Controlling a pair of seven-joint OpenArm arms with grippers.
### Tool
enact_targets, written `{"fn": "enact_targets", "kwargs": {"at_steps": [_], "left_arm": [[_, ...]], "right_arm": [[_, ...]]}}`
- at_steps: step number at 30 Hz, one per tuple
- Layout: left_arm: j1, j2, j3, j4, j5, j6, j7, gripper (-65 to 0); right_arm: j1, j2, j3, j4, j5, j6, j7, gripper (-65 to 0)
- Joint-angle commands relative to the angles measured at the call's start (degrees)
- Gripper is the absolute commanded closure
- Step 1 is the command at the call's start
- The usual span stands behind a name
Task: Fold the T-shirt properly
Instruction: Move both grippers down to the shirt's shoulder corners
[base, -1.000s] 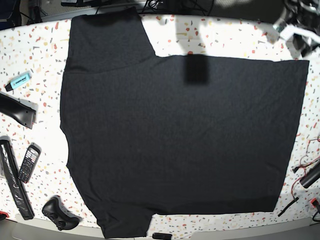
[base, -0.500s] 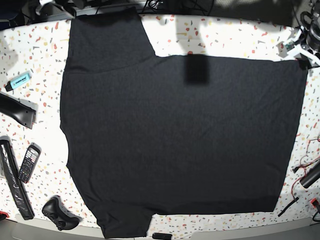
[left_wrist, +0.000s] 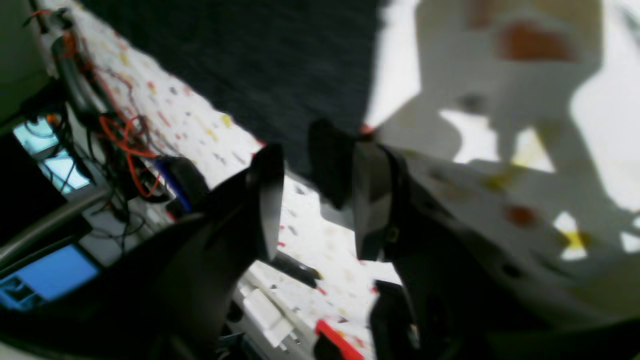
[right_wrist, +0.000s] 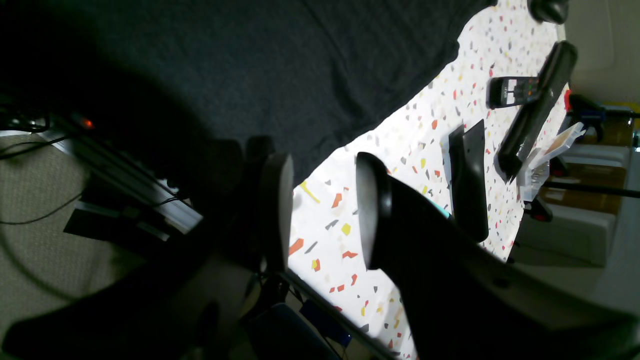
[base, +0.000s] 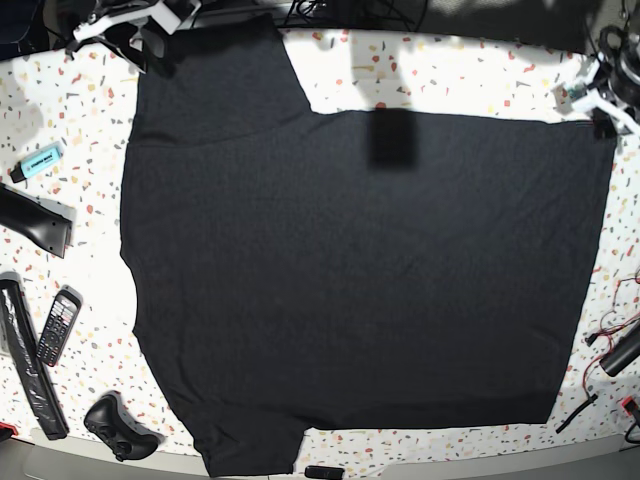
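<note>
The black T-shirt (base: 360, 270) lies spread flat on the speckled table, plain side up, sleeves at the top left and bottom left. My left gripper (base: 603, 113) is at the shirt's top right corner. In the left wrist view it (left_wrist: 315, 195) is open, with the shirt's corner (left_wrist: 280, 65) lying just ahead of the fingertips. My right gripper (base: 140, 42) is at the upper sleeve's outer edge. In the right wrist view it (right_wrist: 322, 200) is open and empty over the bare table beside the shirt's edge (right_wrist: 310, 70).
Left of the shirt lie a blue highlighter (base: 37, 161), a black remote-like block (base: 35, 220), a handset (base: 58, 325), a long black bar (base: 30, 375) and a game controller (base: 120, 425). Red and black cables (base: 612, 340) lie at the right edge.
My right gripper has come into view at the top left by the sleeve. My left gripper has moved down toward the shirt's top right corner. The shirt has not moved.
</note>
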Motion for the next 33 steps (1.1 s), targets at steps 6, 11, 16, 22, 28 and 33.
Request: {"fn": "enact_targets", "kwargs": {"at_steps": [6,11,16,22,28,33], "left_arm": [[-3.3,-1.1,5.8,-3.6,0.4,0.8,0.0,-22.1],[-7.7,-0.6,12.2,-6.2,0.4,0.9,2.9,-22.1],[-10.2,-0.6,13.1,-6.7,0.4,0.9,3.6,-22.1],[-10.6,-0.7,13.1,-6.7,0.4,0.9,7.5,-22.1],[-4.7,-5.7,13.1,-0.7,0.3,0.9,10.9,-22.1],[0.3,-8.2,13.1,5.2,0.3,3.1,8.6,-22.1]], "right_arm": [[-0.5,0.4,0.1,1.1,-1.1,-0.7,0.3,-19.4],[-0.5,0.3,0.1,1.1,-1.0,-0.7,0.2,-19.4],[-0.5,0.3,0.1,1.1,-1.1,-0.7,0.0,-19.4],[-0.5,0.3,0.1,1.1,-1.2,-0.7,-1.1,-19.4],[-0.5,0.3,0.1,1.1,-1.2,-0.7,-1.3,-19.4],[-0.5,0.3,0.1,1.1,-1.2,-0.7,-1.3,-19.4]]}}
